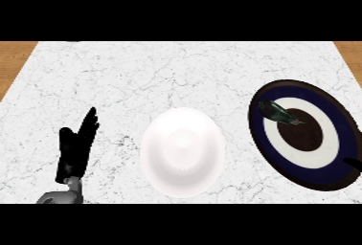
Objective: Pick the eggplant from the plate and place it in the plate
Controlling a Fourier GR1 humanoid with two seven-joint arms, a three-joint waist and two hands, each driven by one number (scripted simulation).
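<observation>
I see the eggplant [280, 113] lying on the dark blue plate [339, 125] near the counter's [176, 67] right edge. The white plate [183, 152] waits in the middle. My left hand [76, 146] rests by the left edge, fingers straight, holding nothing. My right hand just shows at the right edge. The eggplant is small and thin, so I think it could slip or roll off the plate when grabbed.

Two plates, one white [183, 152] and one ringed [332, 119]; one eggplant [279, 113].
</observation>
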